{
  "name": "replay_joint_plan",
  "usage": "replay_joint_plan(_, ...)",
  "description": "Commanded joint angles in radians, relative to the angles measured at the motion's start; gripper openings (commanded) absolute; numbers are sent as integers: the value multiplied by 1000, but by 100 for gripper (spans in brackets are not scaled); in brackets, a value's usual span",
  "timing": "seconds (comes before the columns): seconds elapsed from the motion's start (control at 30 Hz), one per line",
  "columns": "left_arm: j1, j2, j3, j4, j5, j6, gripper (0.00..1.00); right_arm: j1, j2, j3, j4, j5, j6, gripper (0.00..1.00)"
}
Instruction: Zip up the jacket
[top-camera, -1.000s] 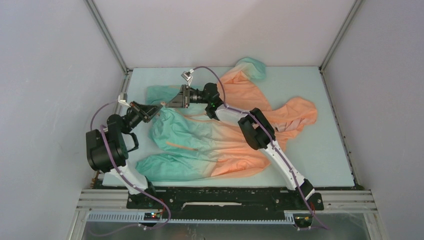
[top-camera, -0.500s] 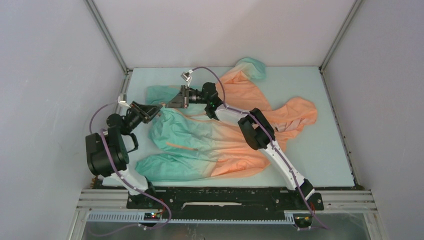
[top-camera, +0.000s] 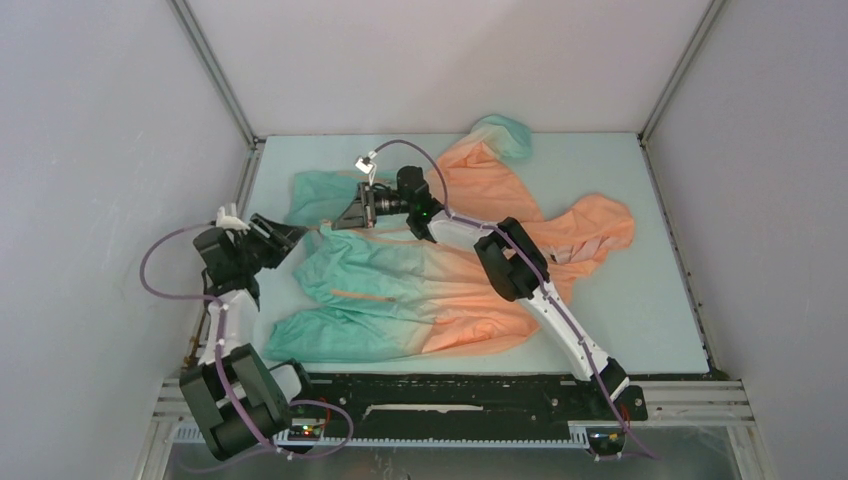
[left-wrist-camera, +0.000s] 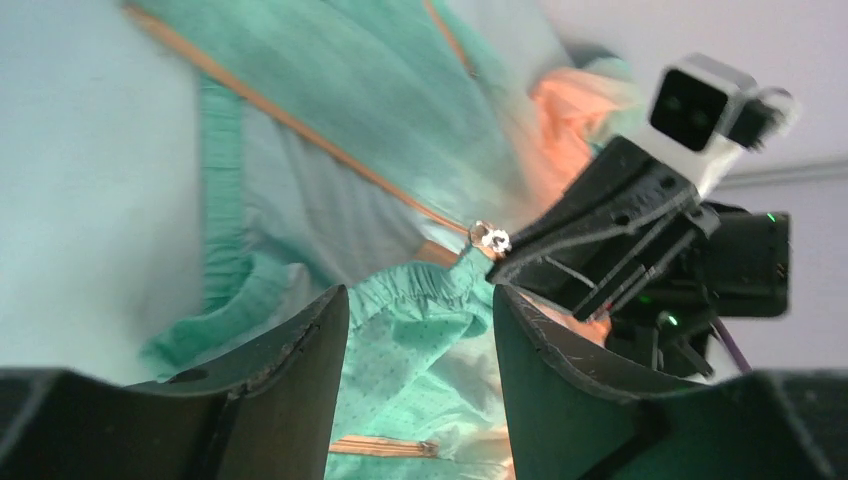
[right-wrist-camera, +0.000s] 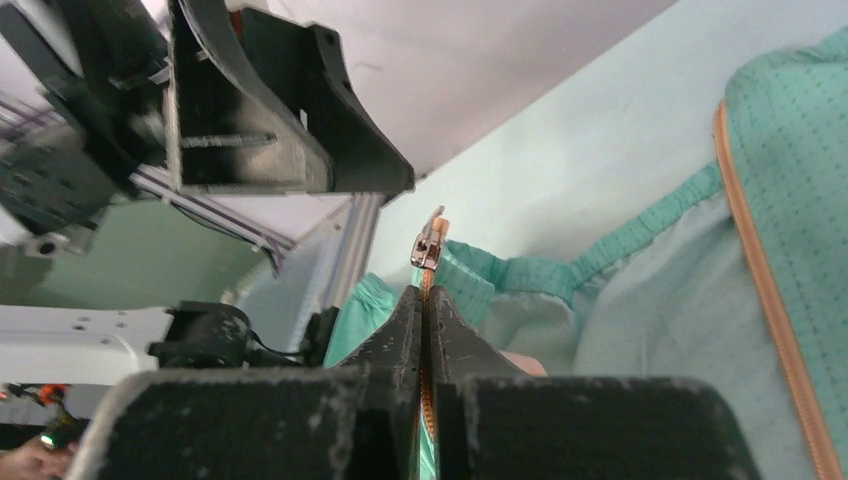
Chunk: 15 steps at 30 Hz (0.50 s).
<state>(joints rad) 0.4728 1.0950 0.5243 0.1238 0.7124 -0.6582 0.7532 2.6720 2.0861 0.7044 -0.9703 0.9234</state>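
Pale grey walls box in a mint table (top-camera: 650, 300); the jacket (top-camera: 400, 290) sprawls across its centre, teal hem left, orange hood right. The right gripper (right-wrist-camera: 426, 300), stretched to upper centre, pinches the orange zip (right-wrist-camera: 429, 248) just below its slider. The left gripper (left-wrist-camera: 420, 320) hangs spread beside the hem at frame left; bare tabletop shows at right

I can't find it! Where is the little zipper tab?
Right wrist view: the zipper tab sits just above the shut right claw, at the jacket's teal hem.
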Motion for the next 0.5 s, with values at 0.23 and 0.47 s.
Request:
replay_joint_plan(0.23, -7, 106, 277, -323, -336, 135, 57, 39, -126, -18, -228, -51, -324, 0)
replay_joint_plan(0.47, -101, 434, 516, -325, -505, 258, 58, 39, -107, 4, -236, -88, -318, 0)
